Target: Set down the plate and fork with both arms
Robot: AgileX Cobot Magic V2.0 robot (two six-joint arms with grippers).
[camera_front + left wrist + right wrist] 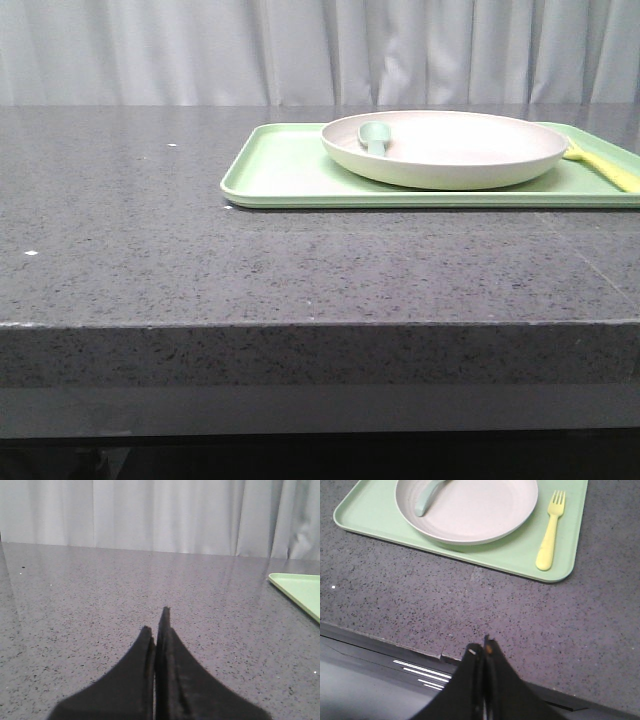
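Starting with both jaws clenched, empty; open first; take plate (pixel 445 148) rim at nine o'clock, fork (pixel 549 530) handle at three o'clock; mind spoon (pixel 374 136).

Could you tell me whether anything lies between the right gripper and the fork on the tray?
Nothing visible does: only bare countertop and the tray rim separate the right gripper from the fork.

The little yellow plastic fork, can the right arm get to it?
Probably yes: the pale-yellow plastic fork lies alone on the green tray beside the cream plate, nothing covering it.
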